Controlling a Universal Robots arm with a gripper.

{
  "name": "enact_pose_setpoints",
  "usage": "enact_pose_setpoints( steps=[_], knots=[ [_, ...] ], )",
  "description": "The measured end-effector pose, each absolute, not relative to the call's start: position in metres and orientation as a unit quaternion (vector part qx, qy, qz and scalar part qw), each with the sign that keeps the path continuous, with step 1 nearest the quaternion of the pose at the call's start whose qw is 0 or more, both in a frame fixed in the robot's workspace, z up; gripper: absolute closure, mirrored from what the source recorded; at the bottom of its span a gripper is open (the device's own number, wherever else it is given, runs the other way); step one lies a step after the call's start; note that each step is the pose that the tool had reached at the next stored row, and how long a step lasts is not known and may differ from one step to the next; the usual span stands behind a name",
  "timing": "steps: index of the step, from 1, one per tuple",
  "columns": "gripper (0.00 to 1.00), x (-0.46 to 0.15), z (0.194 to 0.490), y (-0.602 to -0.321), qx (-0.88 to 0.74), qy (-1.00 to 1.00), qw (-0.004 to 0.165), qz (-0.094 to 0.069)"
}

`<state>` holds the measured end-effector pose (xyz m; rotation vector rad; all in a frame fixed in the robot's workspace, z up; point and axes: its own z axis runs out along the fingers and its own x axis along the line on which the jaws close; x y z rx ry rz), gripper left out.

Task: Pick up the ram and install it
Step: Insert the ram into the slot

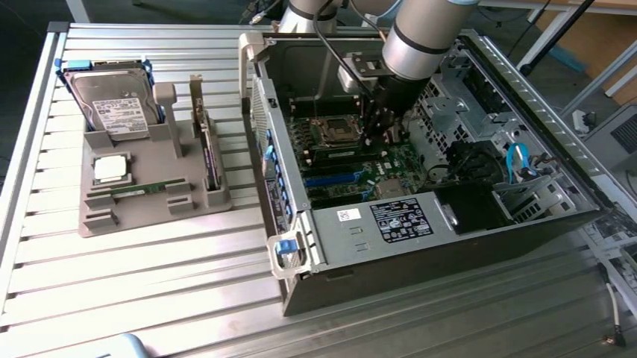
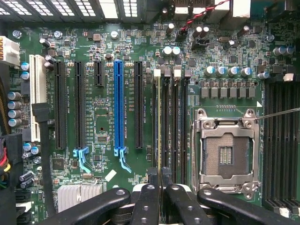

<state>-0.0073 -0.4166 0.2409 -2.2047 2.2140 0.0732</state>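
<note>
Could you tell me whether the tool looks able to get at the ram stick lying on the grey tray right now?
Probably not yet: the tool is down inside the case, shut on another ram; the tray stick itself lies uncovered.

Robotics lab or assembly workshop: slatted aluminium table (image 1: 149, 283), open PC tower (image 1: 398, 268) with bare motherboard (image 2: 105, 108), grey parts fixture (image 1: 149, 212) holding hard drive (image 1: 115, 108), robot arm (image 1: 423, 41) overhead.

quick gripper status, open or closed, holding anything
gripper: closed, pinching the ram edge-on at the memory slots.
</note>
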Motion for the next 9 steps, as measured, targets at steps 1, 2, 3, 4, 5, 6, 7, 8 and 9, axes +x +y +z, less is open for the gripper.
enact_pose_setpoints(
  steps=[1,2,3,4,5,6,7,8,9],
  knots=[
    [0.88,-0.0073,0.2409,-0.4167,-0.705,0.708,0.008,0.023],
    [0.88,-0.0073,0.2409,-0.4167,-0.705,0.708,0.008,0.023],
    [0.88,-0.0073,0.2408,-0.4167,-0.705,0.708,0.008,0.023],
    [0.88,-0.0073,0.2407,-0.4166,-0.705,0.708,0.008,0.023],
    [0.88,-0.0073,0.2405,-0.4164,-0.705,0.708,0.008,0.023],
    [0.88,-0.0073,0.2404,-0.4161,-0.705,0.708,0.008,0.023],
    [0.88,-0.0073,0.2403,-0.4159,-0.705,0.708,0.008,0.023],
    [0.88,-0.0073,0.2403,-0.4157,-0.705,0.708,0.008,0.023],
    [0.88,-0.0073,0.2403,-0.4157,-0.705,0.708,0.008,0.023]
  ],
)
